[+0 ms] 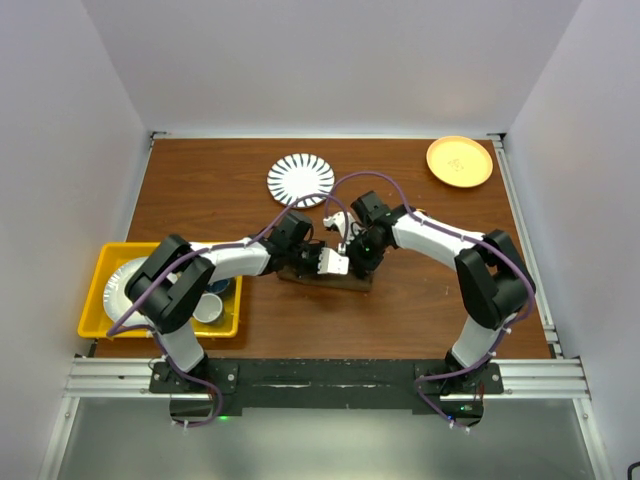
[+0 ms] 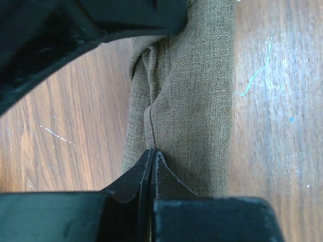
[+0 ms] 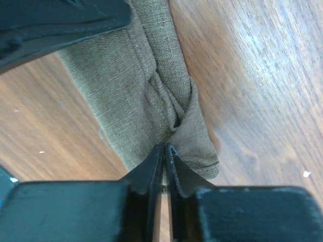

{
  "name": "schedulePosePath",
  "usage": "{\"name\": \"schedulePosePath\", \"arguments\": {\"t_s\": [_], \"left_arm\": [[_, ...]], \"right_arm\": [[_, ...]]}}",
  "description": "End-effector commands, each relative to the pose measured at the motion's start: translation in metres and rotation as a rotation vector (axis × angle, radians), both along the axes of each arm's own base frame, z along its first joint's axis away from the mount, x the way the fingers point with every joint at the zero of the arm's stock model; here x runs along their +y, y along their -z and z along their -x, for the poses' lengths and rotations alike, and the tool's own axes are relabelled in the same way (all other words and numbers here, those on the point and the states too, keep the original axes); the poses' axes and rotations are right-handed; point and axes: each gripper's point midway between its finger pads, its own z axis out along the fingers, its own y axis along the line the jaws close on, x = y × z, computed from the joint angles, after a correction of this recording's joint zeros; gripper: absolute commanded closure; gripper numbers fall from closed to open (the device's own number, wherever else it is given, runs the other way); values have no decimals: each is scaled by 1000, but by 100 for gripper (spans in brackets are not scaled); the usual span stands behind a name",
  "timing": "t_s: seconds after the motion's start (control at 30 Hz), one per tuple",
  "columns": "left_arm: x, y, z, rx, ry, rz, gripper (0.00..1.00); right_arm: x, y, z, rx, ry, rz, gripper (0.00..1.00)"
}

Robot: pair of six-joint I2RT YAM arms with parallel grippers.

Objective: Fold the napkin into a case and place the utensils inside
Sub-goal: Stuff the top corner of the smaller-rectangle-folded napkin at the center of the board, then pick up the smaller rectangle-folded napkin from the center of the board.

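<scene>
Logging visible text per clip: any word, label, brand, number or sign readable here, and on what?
None readable. The napkin, striped plate, orange plate and yellow bin carry no writing; the marks on the table are scratches, not letters.

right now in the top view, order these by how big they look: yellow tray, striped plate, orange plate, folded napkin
1. yellow tray
2. striped plate and orange plate: look alike, not ranked
3. folded napkin: smallest showing, but partly hidden, so unsure

napkin mostly hidden beneath the jaws from above; far end cut off in both wrist views
</scene>
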Motion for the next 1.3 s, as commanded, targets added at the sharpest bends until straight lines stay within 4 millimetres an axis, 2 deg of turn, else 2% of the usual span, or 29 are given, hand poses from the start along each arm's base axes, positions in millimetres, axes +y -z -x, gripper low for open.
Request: {"name": "schedulePosePath", "arguments": {"t_s": [0.0, 0.07, 0.13, 0.23, 0.33, 0.47, 0.63, 1.0, 1.27], "left_arm": [[4, 1, -6, -33, 5, -37, 100], [3, 1, -5, -38, 9, -38, 100], [4, 1, -4, -36, 9, -39, 100], [4, 1, -3, -40, 14, -39, 100], [4, 2, -3, -43, 17, -39, 100], [3, 0, -3, -52, 19, -34, 100], [2, 0, -2, -58, 23, -32, 100], [3, 1, -1, -65, 21, -32, 100], [4, 1, 0, -66, 20, -35, 100]], "right_arm": [[10, -39, -1, 3, 52, -73, 80], [15, -56, -7, -7, 75, -116, 71], [17, -66, -16, -11, 88, -141, 68], [13, -75, -25, -1, 111, -171, 66], [11, -73, -35, -3, 100, -182, 60], [19, -62, -45, 1, 59, -191, 51], [33, -46, -53, 45, 36, -198, 46], [53, -21, -51, 133, -17, -222, 46], [61, -4, -39, 229, -29, -243, 48]]}}
